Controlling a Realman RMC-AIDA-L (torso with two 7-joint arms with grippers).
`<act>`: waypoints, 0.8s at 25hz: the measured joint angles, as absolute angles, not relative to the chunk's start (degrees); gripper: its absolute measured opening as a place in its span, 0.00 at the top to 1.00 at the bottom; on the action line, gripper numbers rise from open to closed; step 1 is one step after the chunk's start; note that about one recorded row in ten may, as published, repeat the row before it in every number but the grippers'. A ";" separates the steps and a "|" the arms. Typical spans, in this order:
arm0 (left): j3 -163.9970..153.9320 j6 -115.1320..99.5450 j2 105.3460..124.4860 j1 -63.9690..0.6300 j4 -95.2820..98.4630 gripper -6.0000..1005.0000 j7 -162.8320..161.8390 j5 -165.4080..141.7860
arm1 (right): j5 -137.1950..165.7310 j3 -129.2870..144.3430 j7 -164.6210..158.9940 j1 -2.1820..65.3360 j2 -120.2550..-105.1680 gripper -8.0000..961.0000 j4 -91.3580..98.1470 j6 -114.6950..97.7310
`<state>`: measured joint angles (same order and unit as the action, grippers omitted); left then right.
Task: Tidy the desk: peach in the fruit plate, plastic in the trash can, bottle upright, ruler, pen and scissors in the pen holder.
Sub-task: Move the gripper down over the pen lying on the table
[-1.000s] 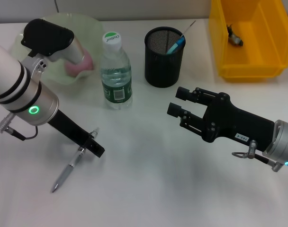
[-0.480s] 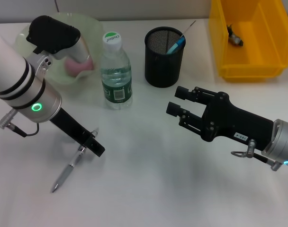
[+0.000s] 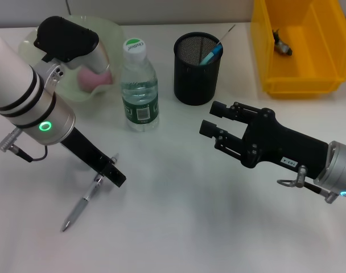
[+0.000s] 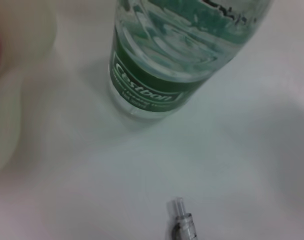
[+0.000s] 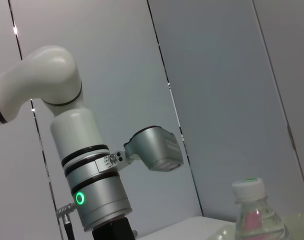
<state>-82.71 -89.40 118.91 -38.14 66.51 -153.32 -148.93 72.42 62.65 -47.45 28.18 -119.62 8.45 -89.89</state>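
Observation:
A silver pen (image 3: 86,197) lies on the white table at the front left; its end also shows in the left wrist view (image 4: 181,220). My left gripper (image 3: 112,175) is low over the pen's upper part, touching or just above it. The water bottle (image 3: 140,85) stands upright, close behind in the left wrist view (image 4: 177,60). A pink peach (image 3: 97,78) lies in the pale green fruit plate (image 3: 113,35). The black mesh pen holder (image 3: 197,74) holds a blue-handled item. My right gripper (image 3: 211,120) is open and empty, hovering right of centre.
A yellow bin (image 3: 326,51) at the back right holds a small crumpled piece (image 3: 283,45). The right wrist view shows my left arm (image 5: 89,195) and the bottle's cap (image 5: 249,188).
My left arm has shifted slightly back and to the right, with its gripper staying at the pen. My right gripper has barely moved. The pen has not moved.

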 joint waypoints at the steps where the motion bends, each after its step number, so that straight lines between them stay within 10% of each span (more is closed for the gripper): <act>1: -82.71 -89.54 118.91 -38.28 66.52 0.21 -153.32 -149.14 | 72.42 62.65 -47.44 28.21 -119.62 0.50 8.53 -89.87; 20: -82.78 -89.59 119.15 -40.01 63.64 0.21 -153.27 -151.29 | 72.33 62.58 -47.45 28.58 -119.62 0.50 8.65 -88.48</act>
